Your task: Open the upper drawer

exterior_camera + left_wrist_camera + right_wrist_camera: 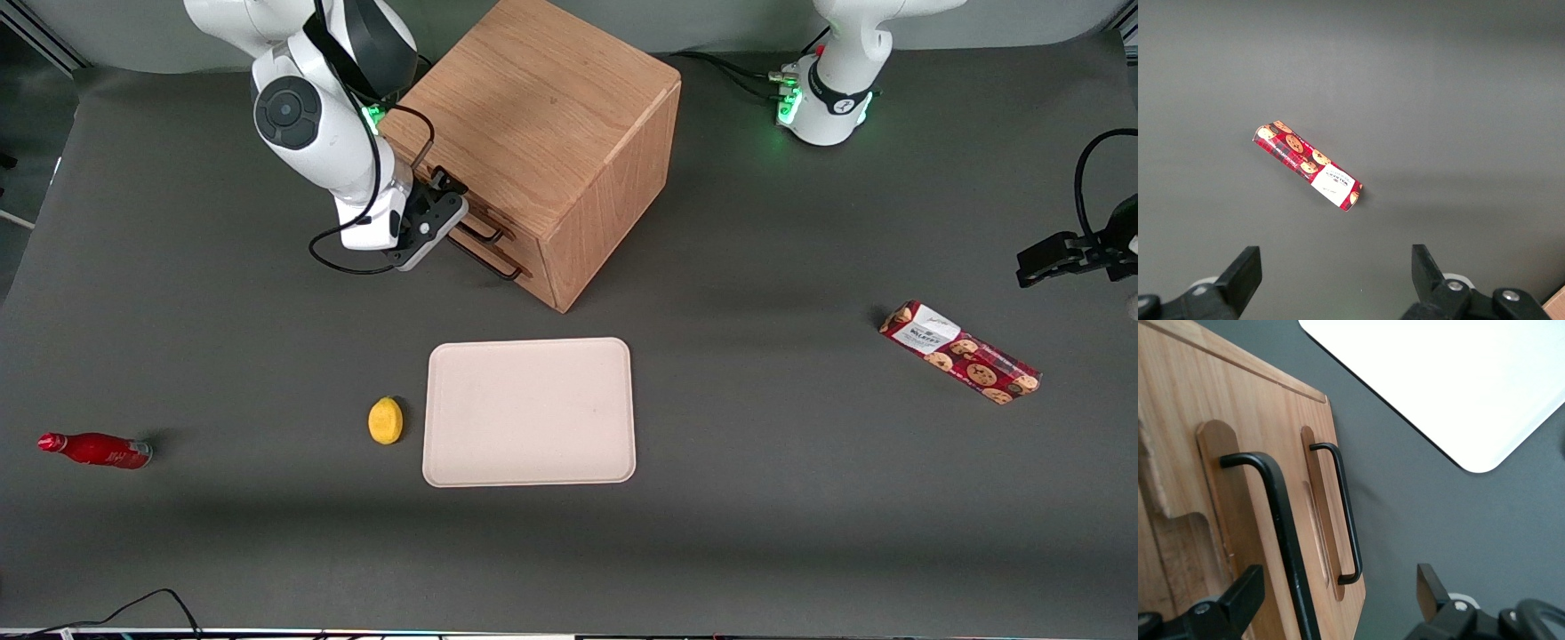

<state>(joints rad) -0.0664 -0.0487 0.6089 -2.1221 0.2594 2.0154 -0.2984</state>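
The cube-shaped oak cabinet (542, 124) stands toward the working arm's end of the table, its two drawer fronts turned toward that arm. The upper drawer (1185, 453) looks closed. Its black bar handle (483, 229) shows thick and close in the right wrist view (1281, 520). The lower drawer's identical handle (491, 265) is thinner there (1346, 513). My right gripper (447, 210) is open at the drawer front. In the wrist view (1335, 613) the upper handle's bar runs between the two fingers (1238, 600), closer to one, with nothing gripped.
A beige tray (530, 412) lies nearer to the front camera than the cabinet and shows in the wrist view (1451, 380). A lemon (385, 420) sits beside it. A red bottle (96, 449) lies at the working arm's end. A cookie pack (960, 351) (1308, 163) lies toward the parked arm's end.
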